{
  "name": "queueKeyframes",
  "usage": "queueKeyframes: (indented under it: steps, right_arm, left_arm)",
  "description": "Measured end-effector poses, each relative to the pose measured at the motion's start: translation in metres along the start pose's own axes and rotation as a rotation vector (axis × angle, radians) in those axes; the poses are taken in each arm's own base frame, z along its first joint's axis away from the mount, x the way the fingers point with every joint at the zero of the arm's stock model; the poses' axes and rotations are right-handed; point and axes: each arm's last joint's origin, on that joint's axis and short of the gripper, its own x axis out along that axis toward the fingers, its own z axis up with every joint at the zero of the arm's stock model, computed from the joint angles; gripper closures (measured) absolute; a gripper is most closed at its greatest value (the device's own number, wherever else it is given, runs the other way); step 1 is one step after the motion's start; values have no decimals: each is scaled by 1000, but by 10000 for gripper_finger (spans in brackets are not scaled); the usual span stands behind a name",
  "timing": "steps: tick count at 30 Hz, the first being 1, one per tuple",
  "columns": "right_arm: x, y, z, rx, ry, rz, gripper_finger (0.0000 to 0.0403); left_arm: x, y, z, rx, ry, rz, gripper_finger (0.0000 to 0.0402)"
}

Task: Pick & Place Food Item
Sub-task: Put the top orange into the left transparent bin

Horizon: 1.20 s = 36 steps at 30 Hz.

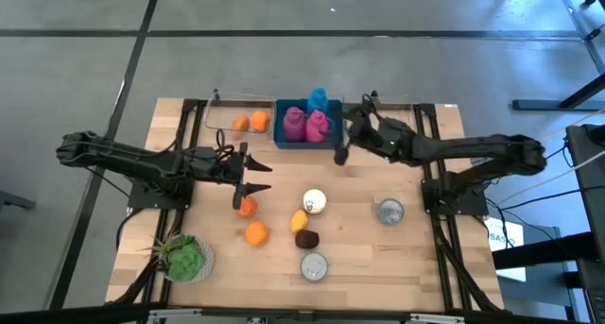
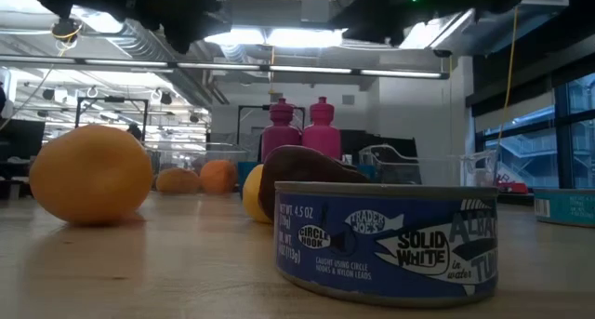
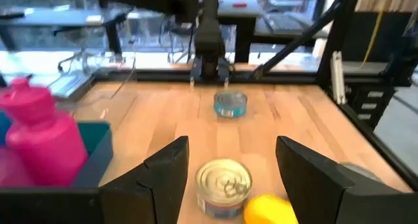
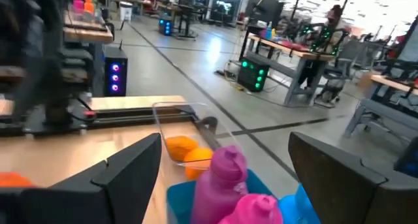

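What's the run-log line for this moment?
left gripper: open, above orange | right gripper: open, empty, beside blue bin

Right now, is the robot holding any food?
No. The left gripper hangs open above an orange, and the right gripper is open by the blue bin.

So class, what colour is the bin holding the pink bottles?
Blue. The bin shows best in the high view, at the table's far edge.

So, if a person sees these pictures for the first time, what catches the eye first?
Probably the pink bottles standing in the blue bin at the table's far edge, with the open right gripper beside it. Next, the tuna can filling the low view, and the oranges near the open left gripper.
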Motion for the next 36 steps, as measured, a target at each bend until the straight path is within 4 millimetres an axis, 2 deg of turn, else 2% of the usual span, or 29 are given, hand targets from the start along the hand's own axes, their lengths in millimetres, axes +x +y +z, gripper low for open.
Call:
queueKeyframes:
  steps: [4, 8, 15, 21, 23, 31, 36]
  right_arm:
    - [-31, 14, 5, 8, -14, -12, 69]
    - [-56, 28, -3, 35, -19, -1, 69]
    - [-73, 55, -40, 234, 56, 131, 69]
    - [-76, 81, -83, 408, 50, 198, 69]
    - [-74, 88, -91, 435, 24, 198, 69]
    - [-51, 115, -92, 403, -14, 207, 69]
    - [-37, 130, -93, 358, -4, 229, 69]
  left_arm:
    - [-6, 1, -3, -28, 45, 29, 178]
    - [-13, 1, -1, -51, 50, 17, 178]
    - [-18, -1, -6, -115, 121, -76, 178]
    - [-20, -3, -19, -234, 269, -142, 178]
    - [-21, -4, -23, -281, 323, -149, 178]
    - [-30, -3, -41, -407, 554, -77, 178]
    - [-30, -4, -36, -430, 648, -9, 178]
